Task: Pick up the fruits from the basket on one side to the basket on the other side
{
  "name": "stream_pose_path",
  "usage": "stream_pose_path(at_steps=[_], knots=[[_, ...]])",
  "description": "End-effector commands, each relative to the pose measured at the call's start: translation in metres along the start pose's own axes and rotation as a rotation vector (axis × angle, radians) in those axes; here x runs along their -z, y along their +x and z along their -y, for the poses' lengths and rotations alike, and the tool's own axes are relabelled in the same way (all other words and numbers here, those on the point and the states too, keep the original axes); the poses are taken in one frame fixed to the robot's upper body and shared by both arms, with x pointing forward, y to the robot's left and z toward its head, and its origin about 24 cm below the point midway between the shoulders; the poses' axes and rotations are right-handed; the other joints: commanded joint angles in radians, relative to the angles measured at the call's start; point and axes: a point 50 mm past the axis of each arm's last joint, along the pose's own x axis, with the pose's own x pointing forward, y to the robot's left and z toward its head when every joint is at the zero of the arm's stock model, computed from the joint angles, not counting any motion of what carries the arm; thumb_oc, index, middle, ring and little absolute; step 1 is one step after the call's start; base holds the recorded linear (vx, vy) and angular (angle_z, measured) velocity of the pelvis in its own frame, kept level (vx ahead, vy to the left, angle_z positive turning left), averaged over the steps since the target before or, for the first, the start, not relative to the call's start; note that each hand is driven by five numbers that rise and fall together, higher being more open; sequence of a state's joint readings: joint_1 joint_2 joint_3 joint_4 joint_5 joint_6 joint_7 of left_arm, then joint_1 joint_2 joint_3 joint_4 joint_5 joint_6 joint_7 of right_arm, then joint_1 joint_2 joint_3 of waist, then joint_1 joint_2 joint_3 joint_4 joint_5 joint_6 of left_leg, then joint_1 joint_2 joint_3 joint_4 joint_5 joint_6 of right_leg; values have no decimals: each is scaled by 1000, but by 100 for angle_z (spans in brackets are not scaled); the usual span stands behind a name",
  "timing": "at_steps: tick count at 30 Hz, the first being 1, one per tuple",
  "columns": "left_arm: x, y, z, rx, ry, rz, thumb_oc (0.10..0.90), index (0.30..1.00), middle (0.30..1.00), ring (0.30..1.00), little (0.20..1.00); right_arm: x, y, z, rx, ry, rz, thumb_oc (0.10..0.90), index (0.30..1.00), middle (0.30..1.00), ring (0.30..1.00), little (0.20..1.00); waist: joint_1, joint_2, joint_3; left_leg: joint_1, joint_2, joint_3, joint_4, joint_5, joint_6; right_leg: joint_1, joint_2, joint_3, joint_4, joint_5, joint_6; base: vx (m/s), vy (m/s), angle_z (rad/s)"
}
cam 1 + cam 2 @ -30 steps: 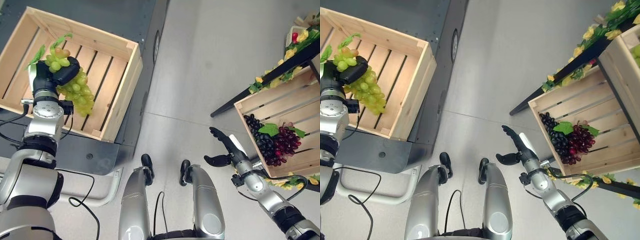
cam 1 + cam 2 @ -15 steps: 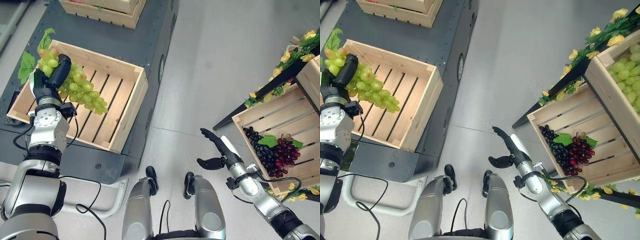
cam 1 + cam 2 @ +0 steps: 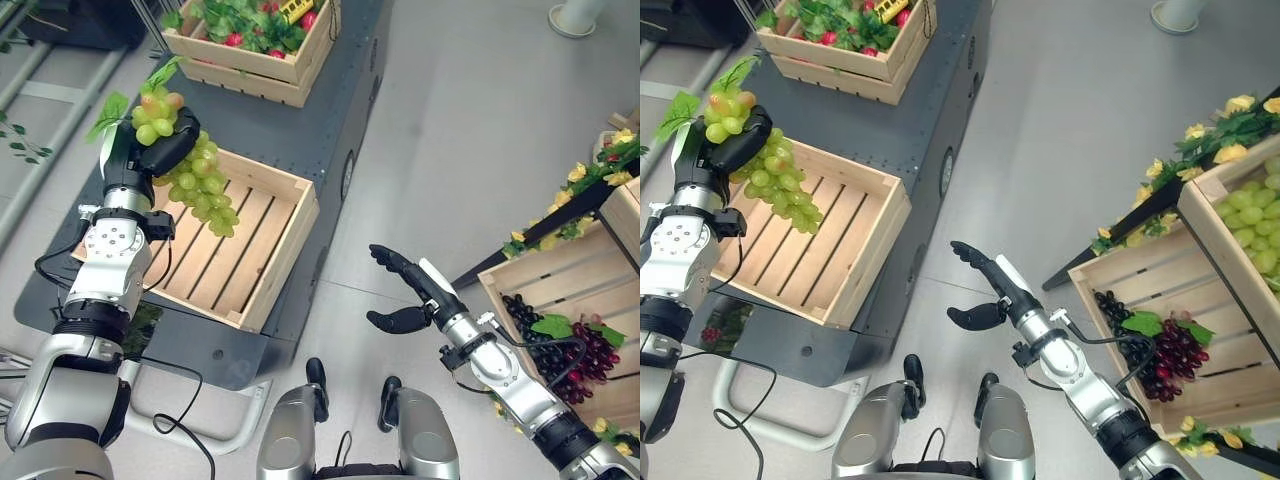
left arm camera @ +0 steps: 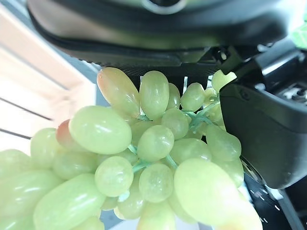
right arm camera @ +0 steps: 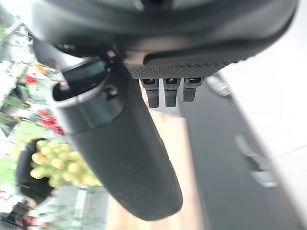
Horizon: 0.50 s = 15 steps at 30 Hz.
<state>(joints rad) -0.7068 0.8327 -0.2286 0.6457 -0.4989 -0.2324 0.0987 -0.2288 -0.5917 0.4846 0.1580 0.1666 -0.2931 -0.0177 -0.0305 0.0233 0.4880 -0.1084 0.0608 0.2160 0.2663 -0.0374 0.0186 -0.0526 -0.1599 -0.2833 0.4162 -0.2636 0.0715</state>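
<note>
My left hand (image 3: 150,155) is shut on a bunch of green grapes (image 3: 200,185) with leaves, held above the far left corner of an empty slatted wooden crate (image 3: 275,265) on the dark cart. The grapes (image 4: 144,158) fill the left wrist view, pinched against the palm. My right hand (image 3: 415,295) hangs open over the floor between the cart and the shelf, holding nothing. At the right, a wooden crate (image 3: 1120,290) on the shelf holds dark and red grapes (image 3: 1165,350).
A second crate (image 3: 255,40) of mixed fruit and leaves stands farther back on the cart (image 3: 340,120). A crate with green grapes (image 3: 1255,225) sits on the shelf above the dark ones. Yellow flower garlands (image 3: 1210,130) trim the shelf. Grey floor lies between.
The camera has swung, shifting the whole scene down and right. My left hand has kept hold of the green grapes over the empty crate, the bunch swinging. The right hand stays open.
</note>
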Motion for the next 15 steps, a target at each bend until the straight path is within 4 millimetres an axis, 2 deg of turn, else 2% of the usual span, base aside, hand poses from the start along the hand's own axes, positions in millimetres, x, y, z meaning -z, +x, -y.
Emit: stream_pose_path(at_steps=[1,7,15], knots=[[-32,0,18,70,34,249,400,300,300,300,300,-27,12,-7,-7,97,175,800,900,900,900,900,4,17,-247,128,-44,-17,-44,-154,-20,56,-2,-16,-115,56,-4,26,-135,5],[-36,-6,47,190,97,297,400,300,300,300,300,-35,21,-7,-36,192,166,800,900,900,900,900,17,12,-317,182,-37,-44,-184,-80,-58,132,25,-21,-268,107,-3,-5,-132,5],[-47,-5,68,264,99,357,400,300,300,300,300,-35,31,-1,-74,371,134,800,900,900,900,900,14,17,-374,208,-27,-48,-325,1,-81,178,49,-29,-428,193,1,-25,-108,-4]])
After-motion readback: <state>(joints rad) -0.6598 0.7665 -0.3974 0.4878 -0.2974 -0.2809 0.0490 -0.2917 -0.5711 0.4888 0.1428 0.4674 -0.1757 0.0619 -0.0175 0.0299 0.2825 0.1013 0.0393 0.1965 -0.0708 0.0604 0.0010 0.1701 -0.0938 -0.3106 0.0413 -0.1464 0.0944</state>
